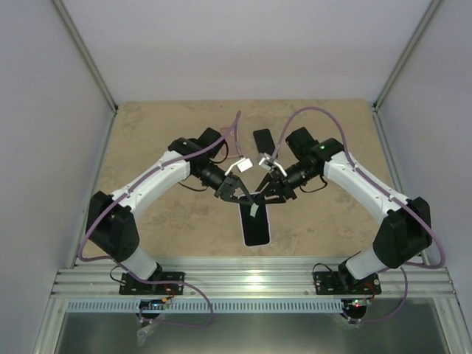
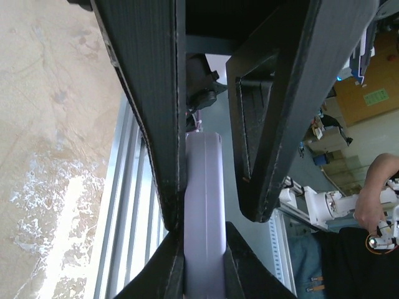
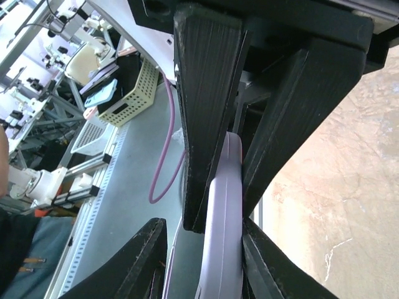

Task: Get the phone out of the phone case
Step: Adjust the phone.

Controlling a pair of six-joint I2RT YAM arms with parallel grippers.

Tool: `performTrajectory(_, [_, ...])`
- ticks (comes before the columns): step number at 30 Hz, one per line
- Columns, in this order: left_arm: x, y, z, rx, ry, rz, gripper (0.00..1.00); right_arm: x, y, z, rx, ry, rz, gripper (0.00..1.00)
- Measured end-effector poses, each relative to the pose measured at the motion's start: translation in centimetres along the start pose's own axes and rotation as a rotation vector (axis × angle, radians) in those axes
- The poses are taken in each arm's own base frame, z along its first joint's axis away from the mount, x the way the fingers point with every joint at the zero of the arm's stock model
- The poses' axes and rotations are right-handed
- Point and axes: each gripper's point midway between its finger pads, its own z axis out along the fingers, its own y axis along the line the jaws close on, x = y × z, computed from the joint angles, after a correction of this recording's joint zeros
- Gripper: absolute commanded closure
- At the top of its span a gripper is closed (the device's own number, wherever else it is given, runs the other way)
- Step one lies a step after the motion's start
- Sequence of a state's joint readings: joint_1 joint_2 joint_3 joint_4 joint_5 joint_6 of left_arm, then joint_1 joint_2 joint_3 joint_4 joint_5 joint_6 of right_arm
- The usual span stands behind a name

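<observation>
The phone in its lilac case (image 1: 256, 225) hangs upright over the table's near middle, dark face toward the top camera. My left gripper is shut on the case's top end; in the right wrist view (image 3: 223, 215) both its fingers press the lilac case edge (image 3: 225, 187). My right gripper stands astride the same end. In the left wrist view (image 2: 212, 215) the right gripper's left finger (image 2: 163, 156) touches the case edge (image 2: 204, 212), and its right finger (image 2: 274, 156) stands a little off it. I cannot tell phone from case at the edge.
A small dark flat rectangular object (image 1: 263, 139) lies on the tan table (image 1: 162, 133) behind the grippers. The aluminium rail (image 1: 251, 280) runs along the near edge, below the hanging case. Walls and frame posts (image 1: 88, 59) enclose the table's sides and back.
</observation>
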State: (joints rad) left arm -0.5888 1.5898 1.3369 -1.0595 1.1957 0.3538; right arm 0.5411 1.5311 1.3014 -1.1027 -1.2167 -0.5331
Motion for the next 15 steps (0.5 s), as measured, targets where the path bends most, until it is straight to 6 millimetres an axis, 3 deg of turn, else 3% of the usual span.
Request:
performTrajectory(9, [-0.72, -0.16, -0.86, 0.012, -0.033, -0.013, 1.00, -0.12, -0.35, -0.07, 0.007, -0.018, -0.020, 0.78])
performTrajectory(13, [-0.81, -0.11, -0.88, 0.007, -0.032, -0.006, 1.00, -0.08, -0.38, -0.14, 0.008, -0.018, 0.000, 0.97])
performTrajectory(14, [-0.87, -0.12, -0.90, 0.005, -0.032, 0.005, 0.94, 0.00, -0.39, -0.19, 0.007, -0.018, 0.032, 0.99])
performTrajectory(15, [-0.93, -0.02, -0.86, -0.009, -0.027, 0.025, 0.82, 0.08, -0.52, -0.28, 0.009, -0.018, 0.062, 0.99])
